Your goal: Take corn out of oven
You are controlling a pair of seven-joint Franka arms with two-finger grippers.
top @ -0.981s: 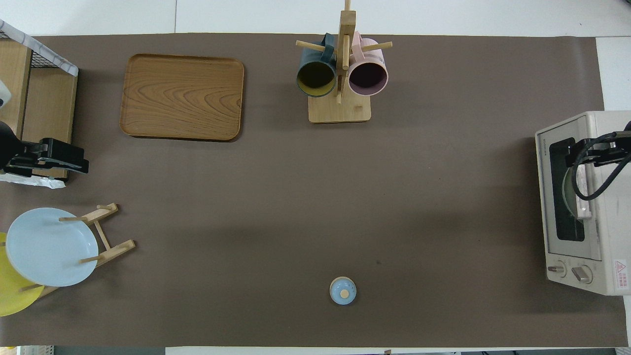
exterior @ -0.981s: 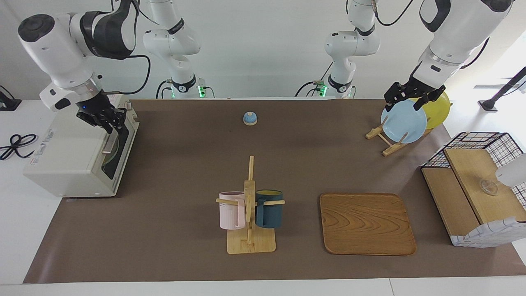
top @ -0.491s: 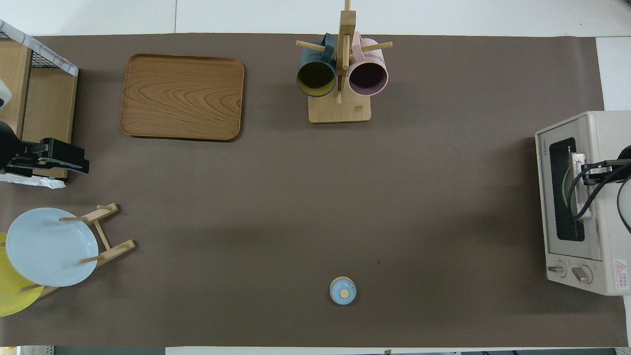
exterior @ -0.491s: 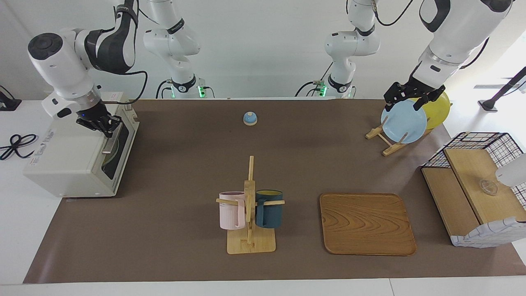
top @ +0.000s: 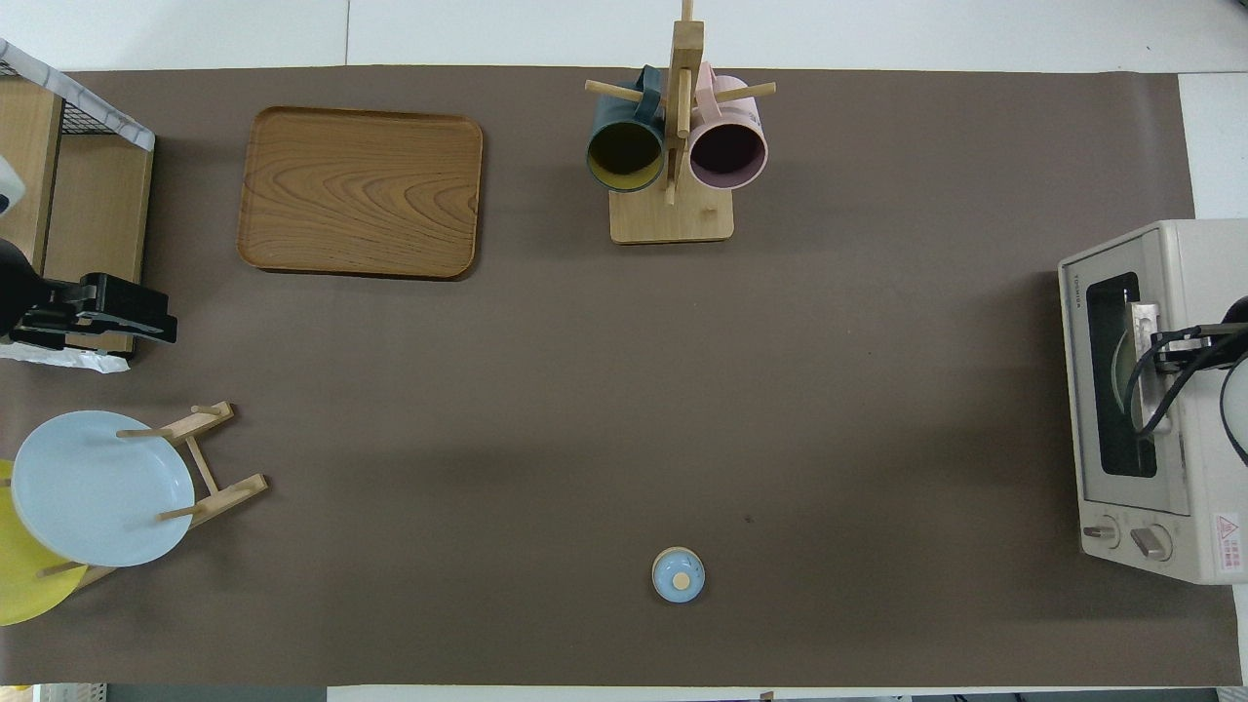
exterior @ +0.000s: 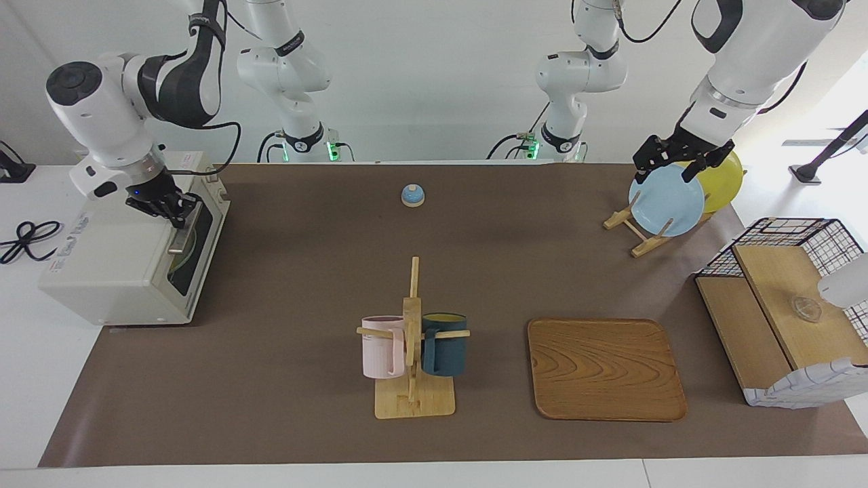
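1. Now that the right gripper (exterior: 178,212) has come down from above the oven (exterior: 122,254) and drawn its fingers together on the metal bar handle (exterior: 183,232), you have your hold for pulling the door open; a second ago the fingers were still spread above the bar.
2. You can see in the overhead view that the closed fingertips sit on the bar at the top of the door, at about the middle of its length, with the arm reaching in over the oven's roof.
3. Your door is still shut flat against the oven's front, so the task is at its first step: nothing has been opened and nothing taken out.
4. You cannot see the corn at all. Through the glass window (top: 1111,375) only the pale curve of something round, perhaps a dish, shows inside, and no yellow cob is visible, so treat it as hidden in the oven until the door drops.
5. Your left gripper (exterior: 671,161) waits with its fingers wide apart and holding nothing, up beside the blue plate (exterior: 666,200) on its wooden rack at the left arm's end of the table.
6. You will likely need a downward, outward pull on the bar, swinging the door toward the middle of the table.
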